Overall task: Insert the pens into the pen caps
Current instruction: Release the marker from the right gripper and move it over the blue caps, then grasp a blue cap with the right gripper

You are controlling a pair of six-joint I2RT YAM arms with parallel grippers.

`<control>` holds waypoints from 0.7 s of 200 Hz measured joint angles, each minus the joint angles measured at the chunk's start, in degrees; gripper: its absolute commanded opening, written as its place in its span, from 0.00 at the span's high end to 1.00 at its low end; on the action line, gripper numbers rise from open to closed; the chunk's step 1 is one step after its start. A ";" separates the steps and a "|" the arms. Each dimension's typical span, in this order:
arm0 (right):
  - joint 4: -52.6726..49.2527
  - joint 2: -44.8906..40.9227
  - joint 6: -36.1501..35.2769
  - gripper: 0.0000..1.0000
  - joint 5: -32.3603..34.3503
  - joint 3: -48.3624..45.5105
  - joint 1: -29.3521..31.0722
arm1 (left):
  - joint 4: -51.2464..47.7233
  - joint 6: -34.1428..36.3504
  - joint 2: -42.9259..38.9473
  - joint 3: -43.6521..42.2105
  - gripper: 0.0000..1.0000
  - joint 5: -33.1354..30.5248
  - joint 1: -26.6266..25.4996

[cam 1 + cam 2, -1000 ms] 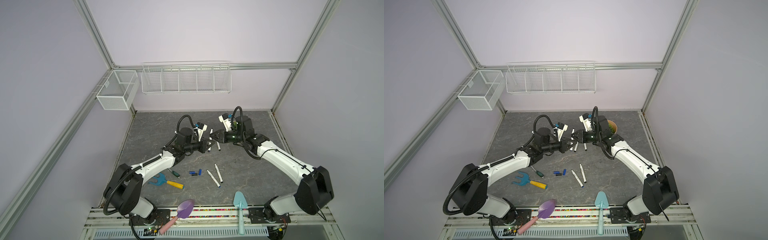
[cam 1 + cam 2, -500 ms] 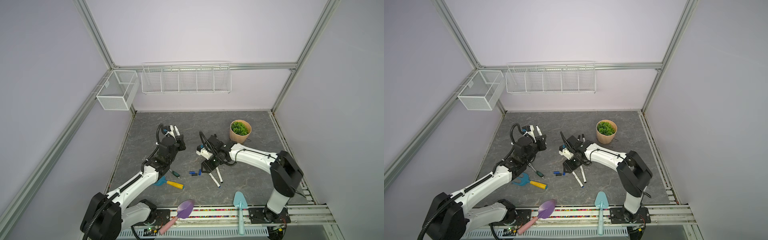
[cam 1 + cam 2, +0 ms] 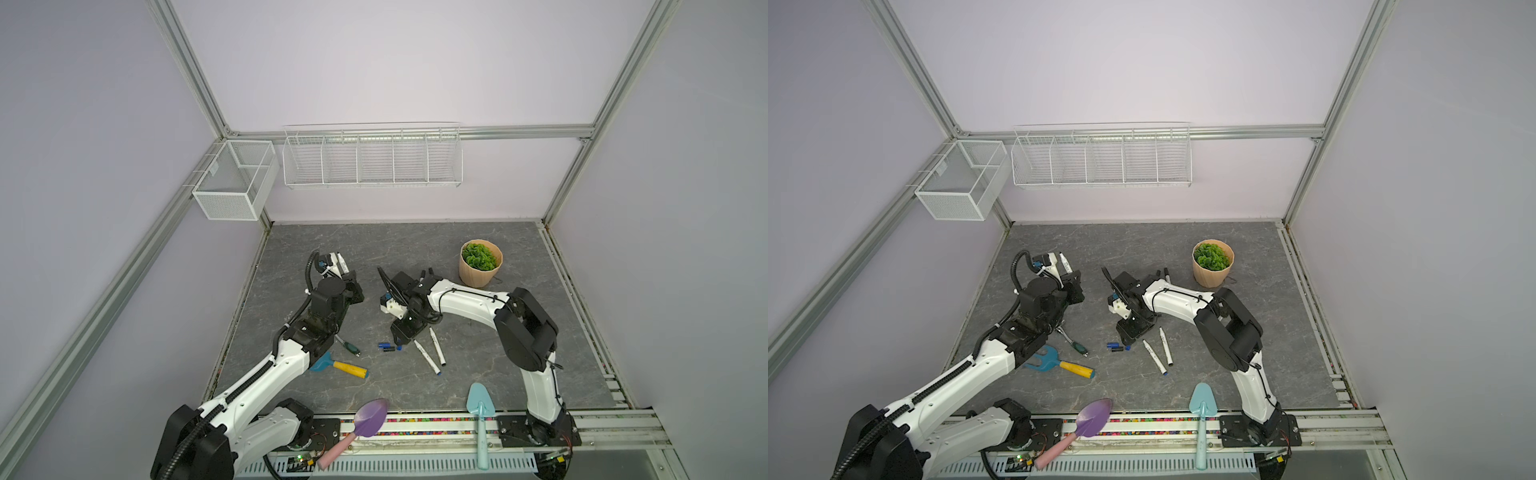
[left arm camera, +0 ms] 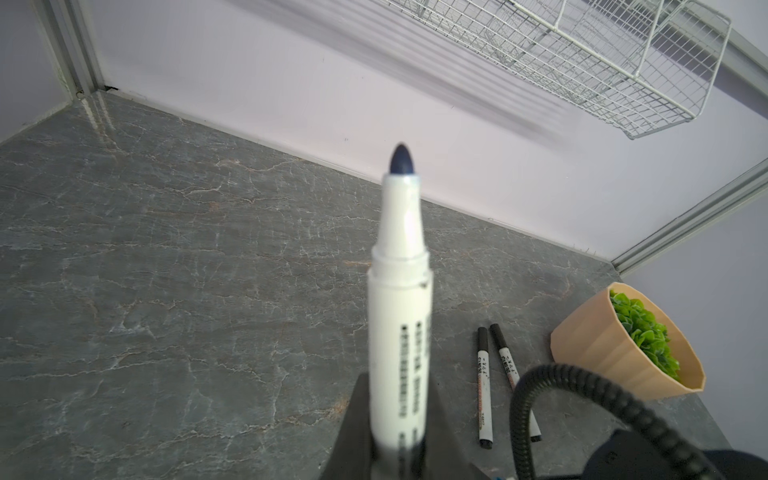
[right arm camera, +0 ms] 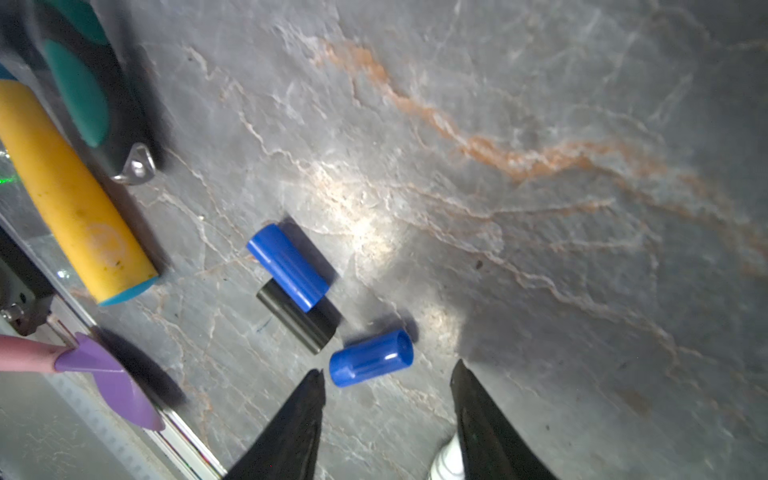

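In both top views the left gripper point(image 3: 351, 279) is up off the grey table point(image 3: 519, 365), clamped on a white pen point(image 3: 341, 262). The right gripper point(image 3: 401, 332) points down just beside the caps point(image 3: 388, 346), and two more pens point(image 3: 427, 358) lie near.

In the left wrist view, the fingers point(image 4: 357, 415) pinch the pen's barrel, its dark tip bare.

In the right wrist view, the jaws stand apart and empty. A blue cap point(image 5: 371, 357) lies just ahead of the tips. Beyond it, a black cap point(image 5: 297, 316) and a second blue cap point(image 5: 286, 266) touch.

Left claw point(image 4: 397, 399) clamped tight; right claw point(image 5: 386, 374) parted.
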 measured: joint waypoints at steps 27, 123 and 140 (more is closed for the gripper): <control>-2.73 2.95 0.00 0.48 3.91 3.74 1.99 | -0.35 0.17 0.00 0.00 1.00 0.02 0.00; -4.90 3.17 0.02 0.54 14.23 3.78 4.26 | -0.35 0.33 0.00 -0.02 1.00 1.29 0.00; -4.81 3.06 0.13 0.61 14.71 3.56 4.24 | -0.35 0.33 0.00 -0.02 1.00 1.53 0.00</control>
